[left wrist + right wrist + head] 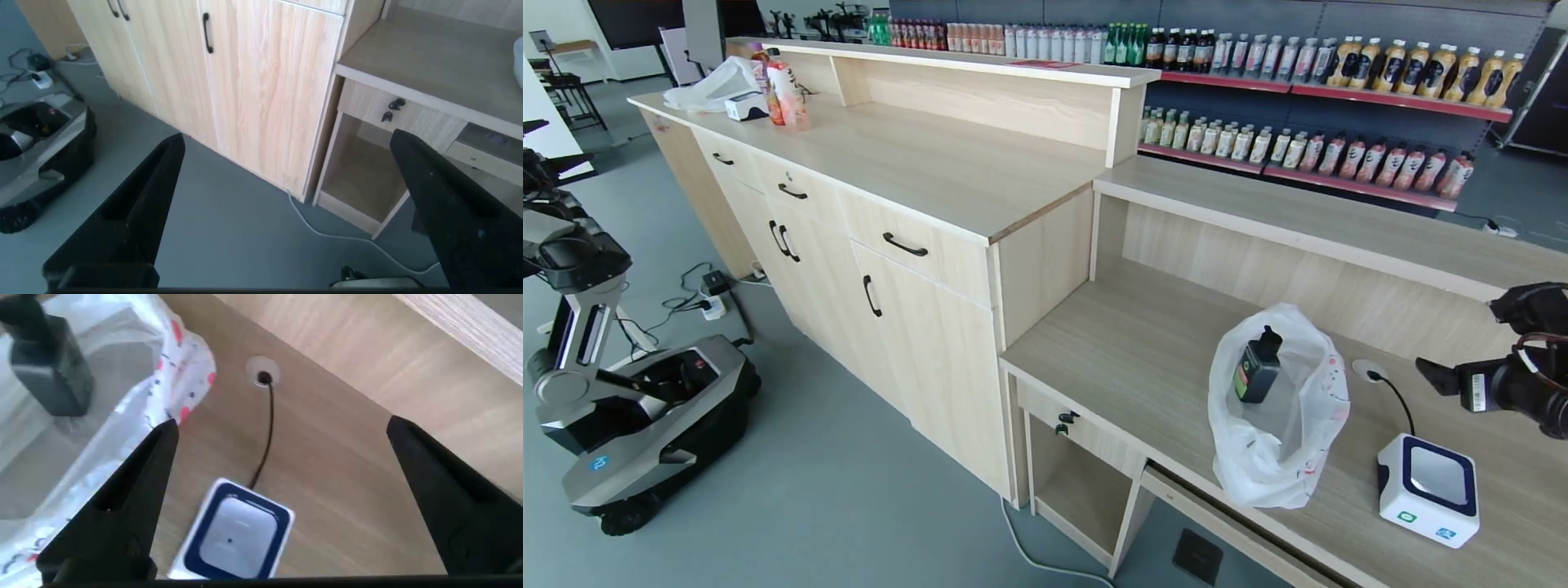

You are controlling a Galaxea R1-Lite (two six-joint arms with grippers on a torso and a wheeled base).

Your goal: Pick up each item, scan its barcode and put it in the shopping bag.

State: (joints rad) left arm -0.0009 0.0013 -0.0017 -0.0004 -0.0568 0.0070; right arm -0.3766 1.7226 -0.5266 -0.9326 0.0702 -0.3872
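Observation:
A white translucent shopping bag [1278,425] stands open on the lower desk [1143,351], with a dark bottle [1258,369] upright inside it. To its right sits the white scanner [1429,488] with a blue-rimmed window. My right gripper [1433,376] hovers above the desk, right of the bag and behind the scanner. In the right wrist view this gripper [282,429] is open and empty above the scanner [237,539], with the bag [180,367] and the bottle [49,363] beside it. My left gripper [286,140] is open and empty over the grey floor, facing the cabinet doors [270,82].
A black cable [1396,400] runs from the scanner to a hole in the desk. On the far end of the tall counter [931,163] stand a bottle [783,90], a white box [745,106] and a plastic bag [711,86]. Drink shelves [1298,82] line the back wall.

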